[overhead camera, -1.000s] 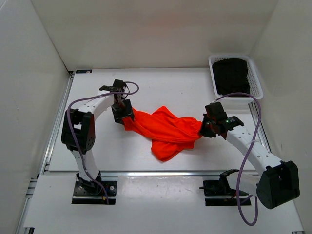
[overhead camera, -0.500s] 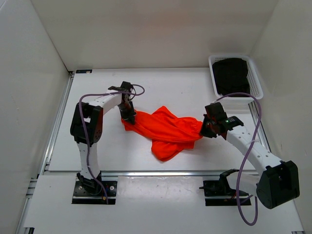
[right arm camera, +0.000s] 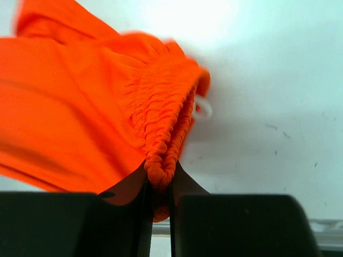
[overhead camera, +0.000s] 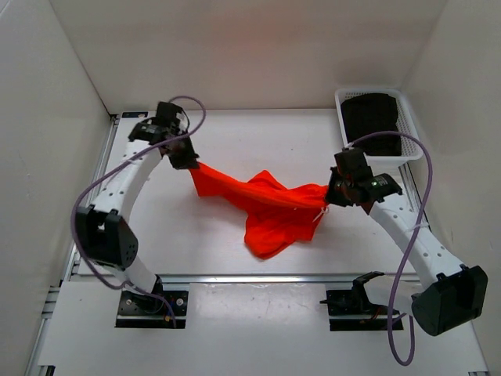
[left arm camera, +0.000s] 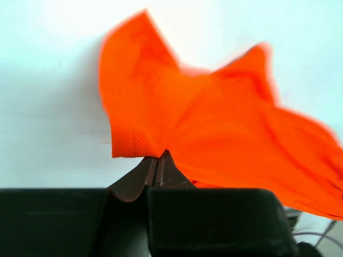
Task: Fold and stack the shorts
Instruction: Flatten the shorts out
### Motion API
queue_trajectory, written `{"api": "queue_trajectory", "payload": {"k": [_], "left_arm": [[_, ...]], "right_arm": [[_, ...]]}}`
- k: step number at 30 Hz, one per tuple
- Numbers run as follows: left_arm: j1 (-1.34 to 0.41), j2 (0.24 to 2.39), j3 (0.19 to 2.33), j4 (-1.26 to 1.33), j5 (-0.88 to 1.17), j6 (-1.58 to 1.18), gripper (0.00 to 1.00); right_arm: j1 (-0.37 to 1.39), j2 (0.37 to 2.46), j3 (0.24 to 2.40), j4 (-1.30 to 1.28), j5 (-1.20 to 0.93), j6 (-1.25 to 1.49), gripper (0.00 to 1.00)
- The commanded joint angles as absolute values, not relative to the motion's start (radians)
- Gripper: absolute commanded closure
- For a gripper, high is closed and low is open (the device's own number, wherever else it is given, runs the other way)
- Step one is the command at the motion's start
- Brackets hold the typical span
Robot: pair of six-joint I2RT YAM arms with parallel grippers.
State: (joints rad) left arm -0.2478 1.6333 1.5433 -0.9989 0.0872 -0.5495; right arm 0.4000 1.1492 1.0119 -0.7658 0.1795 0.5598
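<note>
The bright orange-red soft fabric shorts point(overhead camera: 270, 211) hung stretched crosswise between the arms, left gripper point(overhead camera: 186, 160) clenched on a hem corner point(left arm camera: 128, 147), right gripper point(overhead camera: 333, 194) clamping the gathered waistband point(right arm camera: 161, 123).

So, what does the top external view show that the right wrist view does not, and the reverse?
Only the top external view: the left gripper pinching the other end of the shorts, and a white basket holding dark cloth. Only the right wrist view: the gathered waistband texture, close up. Both: the right gripper shut on the orange fabric.
</note>
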Motion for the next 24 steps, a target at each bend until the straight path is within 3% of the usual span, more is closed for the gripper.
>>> {"api": "queue_trajectory", "payload": {"k": [1, 6, 15, 24], "left_arm": [[-0.201, 1.508, 1.655, -1.08, 0.092, -0.529, 0.9], [-0.143, 1.401, 1.852, -1.134, 0.135, -0.52, 0.9], [-0.08, 1.088, 2.005, -1.124, 0.078, -0.52, 0.9], [-0.08, 1.072, 2.367, -1.221, -0.072, -0.529, 0.9]], "right_arm": [[0.403, 1.124, 1.184, -0.818, 0.21, 0.482, 1.0], [0.419, 1.135, 1.386, -0.917, 0.112, 0.381, 1.0], [0.448, 1.017, 1.709, -1.087, -0.004, 0.298, 1.0], [0.448, 1.006, 2.012, -1.14, -0.089, 0.314, 1.0]]}}
